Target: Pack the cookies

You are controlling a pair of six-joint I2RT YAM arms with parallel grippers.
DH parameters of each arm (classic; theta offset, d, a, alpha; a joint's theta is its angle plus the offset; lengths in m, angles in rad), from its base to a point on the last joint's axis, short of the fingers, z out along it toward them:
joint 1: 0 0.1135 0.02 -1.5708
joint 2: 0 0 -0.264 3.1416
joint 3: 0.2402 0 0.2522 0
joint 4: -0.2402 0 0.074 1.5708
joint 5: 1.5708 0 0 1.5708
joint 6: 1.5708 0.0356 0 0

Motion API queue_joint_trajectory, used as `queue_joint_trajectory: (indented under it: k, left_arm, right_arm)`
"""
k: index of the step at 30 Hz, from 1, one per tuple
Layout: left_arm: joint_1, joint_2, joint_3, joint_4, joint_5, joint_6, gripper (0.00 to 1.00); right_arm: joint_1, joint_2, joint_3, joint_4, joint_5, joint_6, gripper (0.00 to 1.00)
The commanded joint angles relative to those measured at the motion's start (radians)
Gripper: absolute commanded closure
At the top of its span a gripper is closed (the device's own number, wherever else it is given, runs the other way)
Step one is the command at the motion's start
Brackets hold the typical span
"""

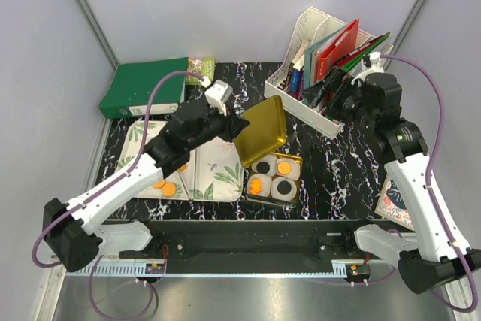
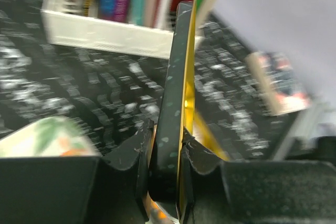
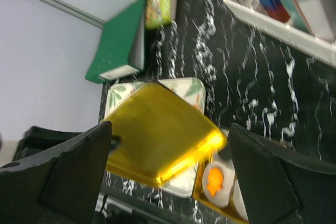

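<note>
My left gripper (image 1: 229,122) is shut on the edge of a gold tin lid (image 1: 261,131) and holds it tilted above the table. In the left wrist view the lid (image 2: 176,77) stands edge-on between my fingers (image 2: 131,150). Below it an open gold tin (image 1: 294,162) holds white paper cups with orange cookies (image 1: 284,167) and black cookies (image 1: 284,188). Three loose orange cookies (image 1: 164,186) lie on the floral tray (image 1: 210,167). My right gripper (image 1: 338,103) is open and empty, raised near the file rack. Its view shows the lid (image 3: 157,135) and one orange cookie (image 3: 215,179).
A white file rack (image 1: 301,103) with books and folders stands at the back right. A green binder (image 1: 146,88) lies at the back left, with a small packet (image 1: 197,69) beside it. A booklet (image 1: 394,204) lies at the right table edge.
</note>
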Motion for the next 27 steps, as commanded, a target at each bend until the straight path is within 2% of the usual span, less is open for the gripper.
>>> queue_joint_trajectory:
  k: [1, 3, 5, 6, 8, 10, 11, 12, 14, 15, 17, 18, 21, 27]
  left_arm:
    - [-0.061, -0.067, 0.031, -0.076, -0.417, 0.291, 1.00]
    - [-0.116, -0.081, 0.017, -0.064, -0.562, 0.382, 1.00]
    - [-0.179, -0.104, -0.018, -0.007, -0.653, 0.452, 1.00]
    - [-0.200, -0.113, -0.035, 0.022, -0.736, 0.539, 1.00]
    - [-0.263, -0.136, -0.093, 0.142, -0.808, 0.634, 1.00]
    - [-0.306, -0.136, -0.130, 0.284, -0.902, 0.815, 1.00]
    - [-0.351, -0.132, -0.171, 0.347, -0.934, 0.886, 1.00]
    - [-0.372, -0.119, -0.188, 0.455, -0.984, 1.018, 1.00]
    - [-0.429, -0.103, -0.237, 0.574, -1.022, 1.149, 1.00]
    - [-0.444, -0.089, -0.257, 0.701, -1.040, 1.279, 1.00]
    - [-0.492, -0.067, -0.326, 0.835, -1.046, 1.409, 1.00]
    - [-0.509, -0.037, -0.349, 0.964, -1.046, 1.544, 1.00]
    - [-0.567, 0.046, -0.418, 1.170, -1.054, 1.755, 1.00]
    - [-0.652, 0.163, -0.443, 1.281, -1.063, 1.875, 1.00]
  right_arm:
    - [0.001, -0.006, 0.072, -0.157, -0.016, 0.101, 0.00]
    - [-0.001, -0.017, 0.079, -0.172, 0.045, 0.208, 0.00]
    - [-0.001, -0.031, 0.097, -0.175, 0.030, 0.230, 0.00]
    - [-0.002, -0.028, 0.109, -0.186, 0.024, 0.253, 0.00]
    - [-0.009, -0.002, 0.149, -0.243, -0.041, 0.264, 0.00]
    - [-0.013, 0.053, 0.186, -0.340, -0.092, 0.277, 0.00]
    - [-0.016, 0.070, 0.191, -0.365, -0.168, 0.274, 0.00]
    - [-0.022, 0.086, 0.191, -0.385, -0.206, 0.267, 0.00]
    - [-0.024, 0.112, 0.177, -0.404, -0.284, 0.241, 0.00]
    - [-0.024, 0.118, 0.172, -0.409, -0.304, 0.204, 0.00]
    - [-0.024, 0.141, 0.169, -0.444, -0.345, 0.172, 0.00]
    - [-0.022, 0.147, 0.165, -0.448, -0.368, 0.132, 0.00]
    - [-0.022, 0.167, 0.143, -0.484, -0.405, 0.071, 0.00]
    - [-0.024, 0.147, 0.088, -0.430, -0.390, 0.067, 0.00]
